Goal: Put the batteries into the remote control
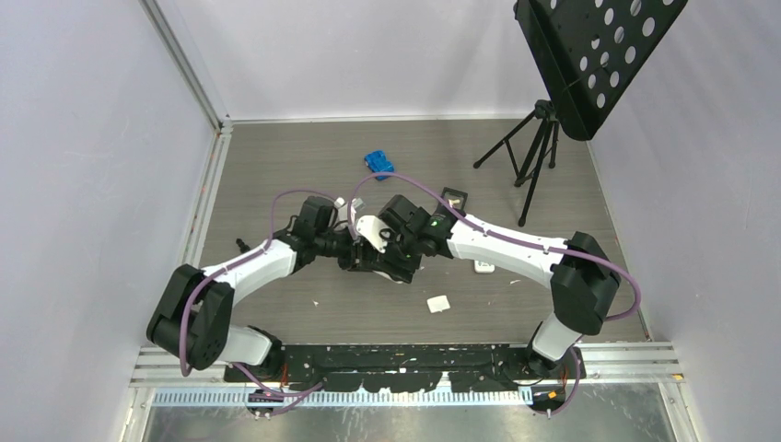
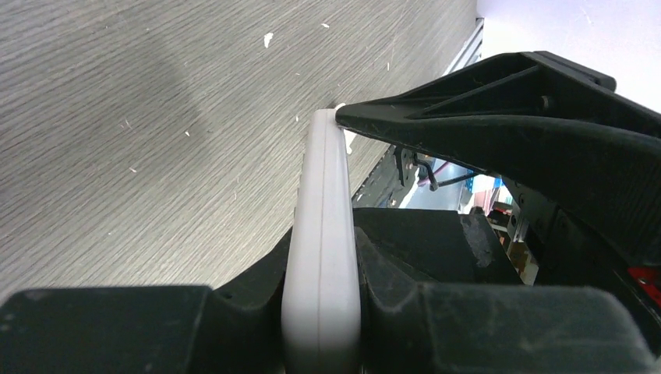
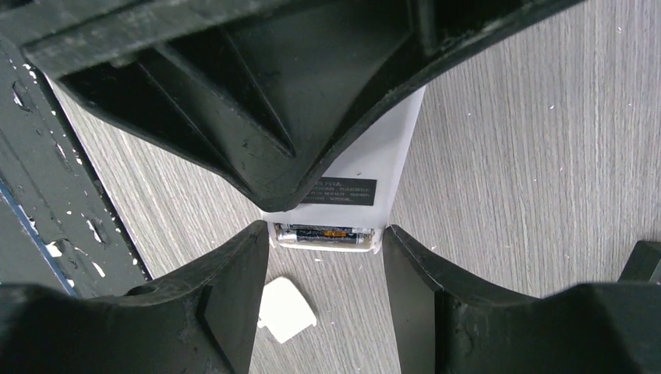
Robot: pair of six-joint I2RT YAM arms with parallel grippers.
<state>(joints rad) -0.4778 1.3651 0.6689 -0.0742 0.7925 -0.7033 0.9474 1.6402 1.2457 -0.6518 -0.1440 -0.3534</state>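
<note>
My left gripper [image 2: 321, 261] is shut on the white remote control [image 2: 323, 179], seen edge-on and held above the table. In the top view the remote [image 1: 371, 228] sits between the two grippers at the table's middle. My right gripper [image 3: 326, 234] is open, its fingers either side of the remote's open end. Two dark batteries [image 3: 327, 233] lie in the remote's compartment, below its black label [image 3: 343, 189]. One right-gripper finger [image 2: 468, 117] reaches the remote's far end in the left wrist view. In the top view my left gripper [image 1: 355, 241] and right gripper [image 1: 393, 260] are close together.
A small white cover piece [image 3: 285, 310] lies on the table below the remote; it also shows in the top view [image 1: 438, 304]. A blue block [image 1: 378, 164], a small black box [image 1: 453, 196] and a small white item [image 1: 484, 267] lie nearby. A tripod stand [image 1: 534, 152] stands at the back right.
</note>
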